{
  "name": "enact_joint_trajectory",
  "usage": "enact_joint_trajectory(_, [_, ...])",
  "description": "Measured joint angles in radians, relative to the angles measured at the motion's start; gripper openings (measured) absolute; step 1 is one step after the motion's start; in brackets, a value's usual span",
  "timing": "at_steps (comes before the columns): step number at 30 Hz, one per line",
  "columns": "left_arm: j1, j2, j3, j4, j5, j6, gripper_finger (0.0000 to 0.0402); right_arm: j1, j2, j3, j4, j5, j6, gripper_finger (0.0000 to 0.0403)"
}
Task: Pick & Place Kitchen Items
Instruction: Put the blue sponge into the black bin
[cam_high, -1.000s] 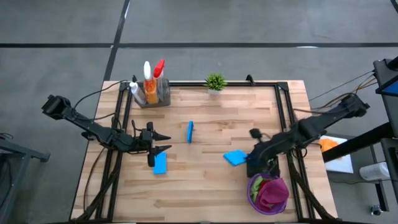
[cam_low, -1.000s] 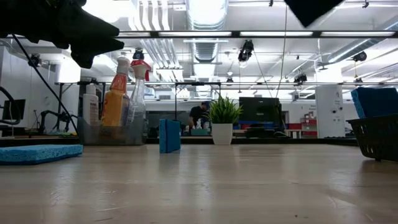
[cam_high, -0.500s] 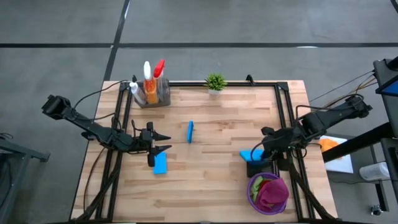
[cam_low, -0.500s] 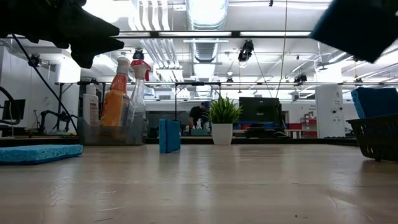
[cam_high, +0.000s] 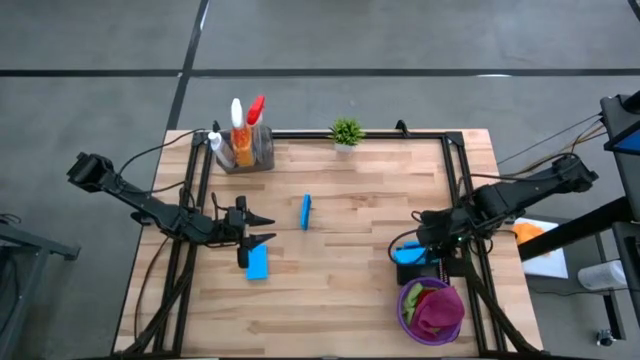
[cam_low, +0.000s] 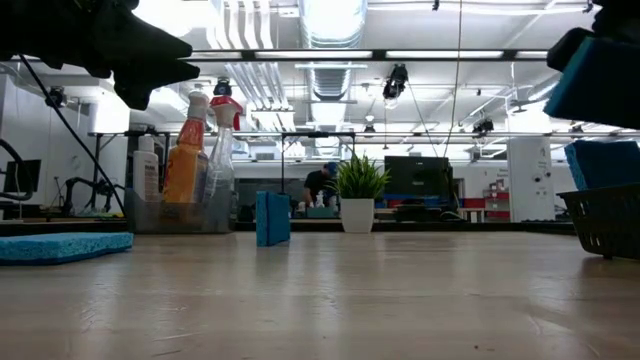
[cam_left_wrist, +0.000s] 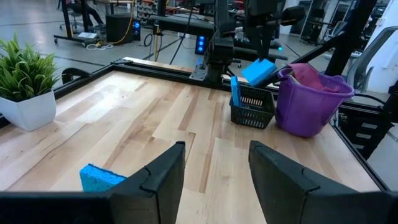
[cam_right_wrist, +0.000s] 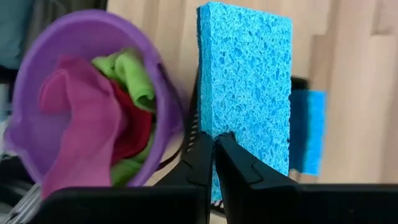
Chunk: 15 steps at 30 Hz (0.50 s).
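Observation:
My right gripper (cam_high: 420, 247) is shut on a blue sponge (cam_right_wrist: 245, 81) and hangs over a black basket (cam_left_wrist: 252, 112), where another blue sponge (cam_left_wrist: 234, 93) stands on edge. A purple bucket (cam_high: 432, 310) next to the basket holds magenta and green cloths (cam_right_wrist: 93, 118). My left gripper (cam_left_wrist: 214, 168) stands open above the table's left part and touches nothing. A blue sponge (cam_high: 257, 263) lies flat just near of it. Another sponge (cam_high: 306, 211) stands on edge at mid-table. Spray bottles (cam_high: 245, 135) stand in a clear bin at the far left. My right gripper pinches the blue sponge between its two fingers (cam_right_wrist: 202, 162) at one short end (cam_right_wrist: 216, 134), near a corner. The fingers slant down at it from above. The sponge reaches out past the fingertips, tilted and lifted clear, over the black basket.
A small potted plant (cam_high: 346, 131) stands at the far edge. A black frame (cam_high: 455, 180) runs around the tabletop. Bare wood lies between the two arms and along the near edge.
My right gripper has carried the blue sponge toward the table's right edge and down, from over bare wood to over the black basket. It has rolled and tipped to point more steeply down, and has stayed shut on the sponge.

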Motion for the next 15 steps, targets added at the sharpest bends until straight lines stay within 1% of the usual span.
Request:
enact_joint_trajectory(4, [0.0, 0.0, 0.0, 0.0, 0.0, 0.0, 0.018, -0.027, 0.012, -0.033, 0.0, -0.06, 0.0, 0.0018])
enact_joint_trajectory(15, [0.0, 0.0, 0.0, 0.0, 0.0, 0.0, 0.018, -0.084, 0.062, -0.129, 0.024, -0.125, -0.031, 0.0018])
